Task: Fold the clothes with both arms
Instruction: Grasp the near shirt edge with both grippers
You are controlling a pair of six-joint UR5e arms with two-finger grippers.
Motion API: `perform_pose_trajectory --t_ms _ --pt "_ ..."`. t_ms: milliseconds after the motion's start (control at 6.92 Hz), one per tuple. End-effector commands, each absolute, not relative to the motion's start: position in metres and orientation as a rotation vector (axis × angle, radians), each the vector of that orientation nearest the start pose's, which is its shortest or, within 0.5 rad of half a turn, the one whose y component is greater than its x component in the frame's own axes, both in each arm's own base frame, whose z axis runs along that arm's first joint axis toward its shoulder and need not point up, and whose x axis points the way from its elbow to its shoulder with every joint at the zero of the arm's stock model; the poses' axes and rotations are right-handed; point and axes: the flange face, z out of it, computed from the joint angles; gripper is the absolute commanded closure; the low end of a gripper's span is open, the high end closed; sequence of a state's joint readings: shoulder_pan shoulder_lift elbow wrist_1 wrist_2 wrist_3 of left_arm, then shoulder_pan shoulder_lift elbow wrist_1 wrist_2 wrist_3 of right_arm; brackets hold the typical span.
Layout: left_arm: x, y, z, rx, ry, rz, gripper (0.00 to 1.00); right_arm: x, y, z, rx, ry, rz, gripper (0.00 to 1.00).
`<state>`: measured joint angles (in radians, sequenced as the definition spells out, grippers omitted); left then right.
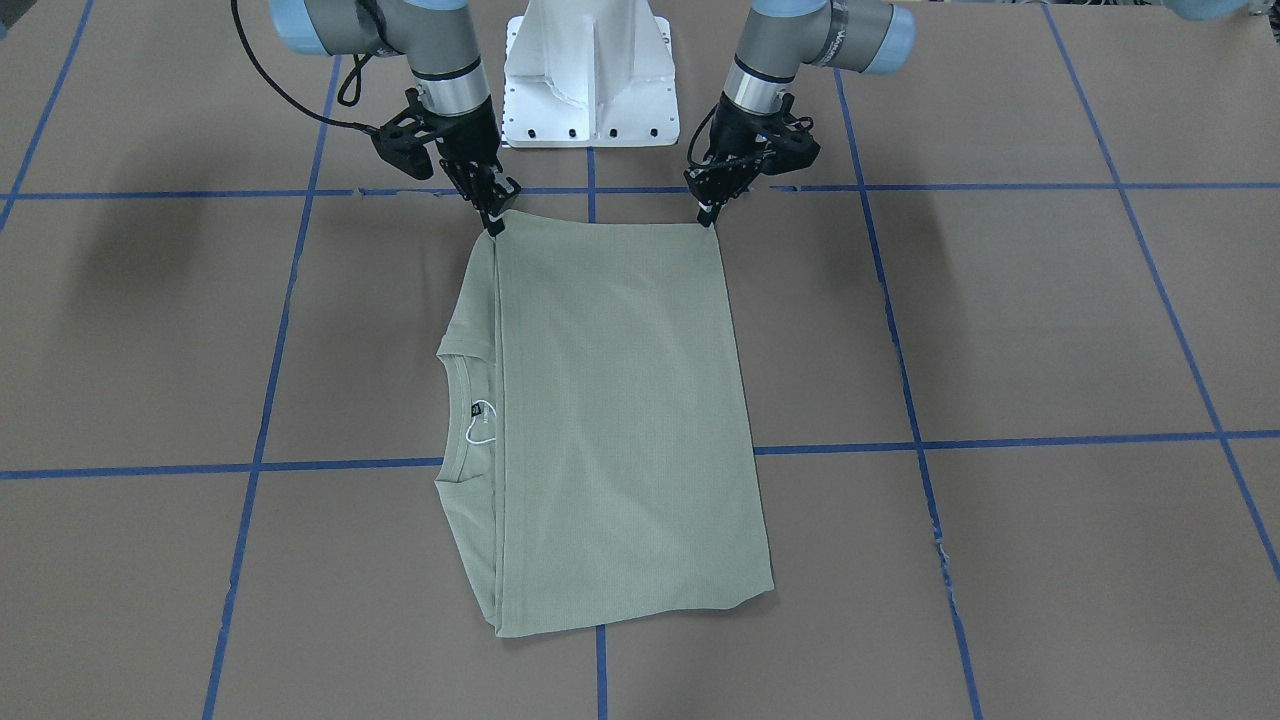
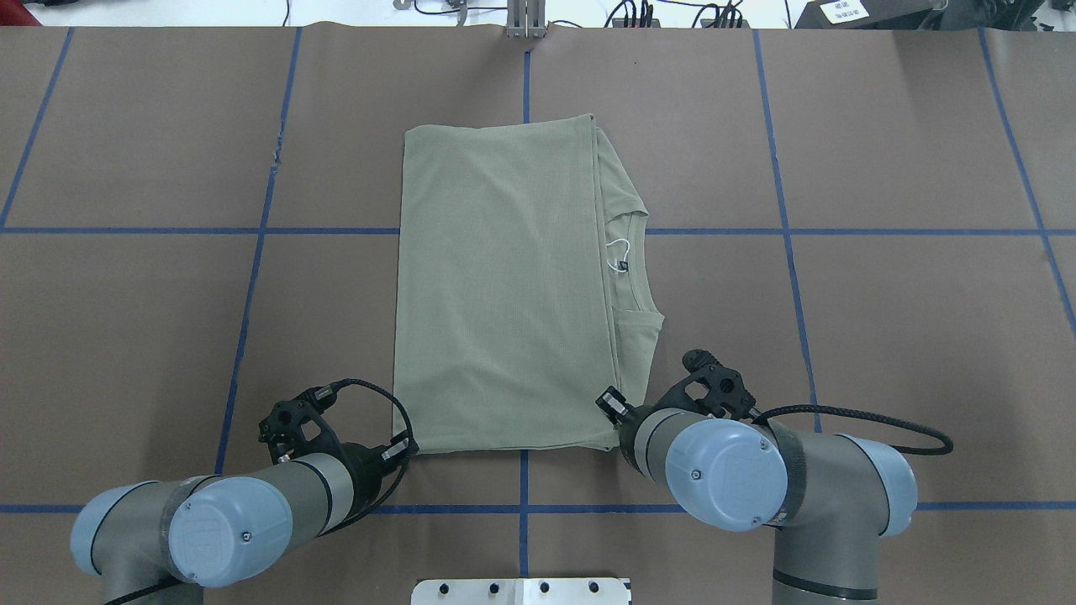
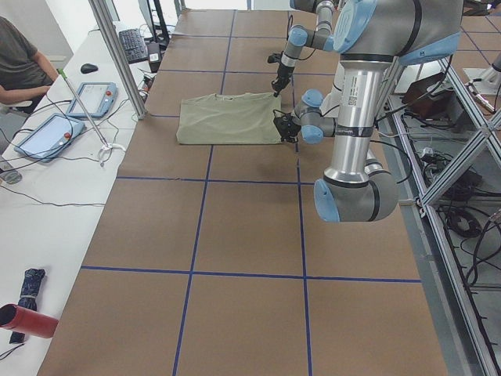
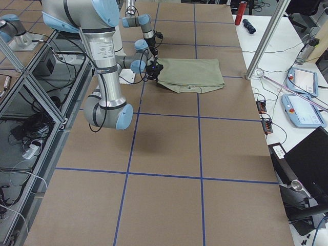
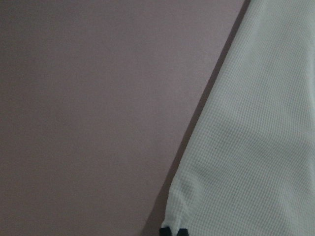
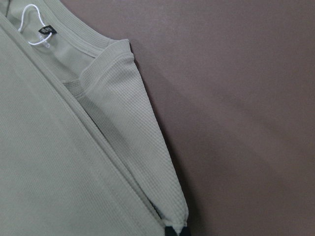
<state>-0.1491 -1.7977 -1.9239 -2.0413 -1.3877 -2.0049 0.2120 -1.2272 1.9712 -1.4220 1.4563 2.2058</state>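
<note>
- The shirt (image 1: 620,420) lies flat on the bench (image 1: 1000,320) as a narrowed rectangle, midway between the two arms. Its long axis runs straight away from the robot.
- My left hand (image 1: 710,215) is at one end of the short edge nearest the robot, and my right hand (image 1: 497,222) is at the other end.
- The collar and the neck label (image 1: 476,408) stick out along the long side that my right hand is on.
- In both wrist views the fingertips sit pressed together with a corner of the knit pinched between them, so I read each hand as closed on its own corner.
- All of the cloth lies ahead of the hands and none behind them. Neither arm is nearer, since they are level on the same edge.
- My judgement is that the next fold goes across the long axis, carrying this near edge over toward the far one.
- For that, both hands should lift and travel forward side by side, keeping their spacing so the edge stays taut and square.
</note>
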Motion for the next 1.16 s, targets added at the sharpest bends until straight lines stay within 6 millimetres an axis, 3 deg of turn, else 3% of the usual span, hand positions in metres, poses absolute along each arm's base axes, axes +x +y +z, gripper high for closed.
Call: perform_pose_trajectory --t_ms 0,434,723,868,1012 --pt "0.529 -0.233 0.318 0.013 1.092 -0.625 1.0 -0.529 -0.261 0.283 -0.087 -0.92 0.837 1.0" --pt "0.496 -0.22 0.271 -0.009 1.14 -0.608 1.0 -0.535 -0.24 0.275 -0.106 -0.935 0.814 1.0" --pt "0.466 -0.194 0.229 -0.091 1.18 -0.637 1.0 -0.502 -0.214 0.262 -0.139 -0.983 0.779 1.0" --pt "0.456 -0.192 0.218 -0.103 1.202 -0.639 1.0 -0.481 -0.204 0.254 -0.17 -1.011 0.806 1.0" --pt "0.45 -0.192 0.206 -0.108 1.232 -0.637 1.0 -0.479 -0.207 0.246 -0.171 -1.034 0.845 1.0"
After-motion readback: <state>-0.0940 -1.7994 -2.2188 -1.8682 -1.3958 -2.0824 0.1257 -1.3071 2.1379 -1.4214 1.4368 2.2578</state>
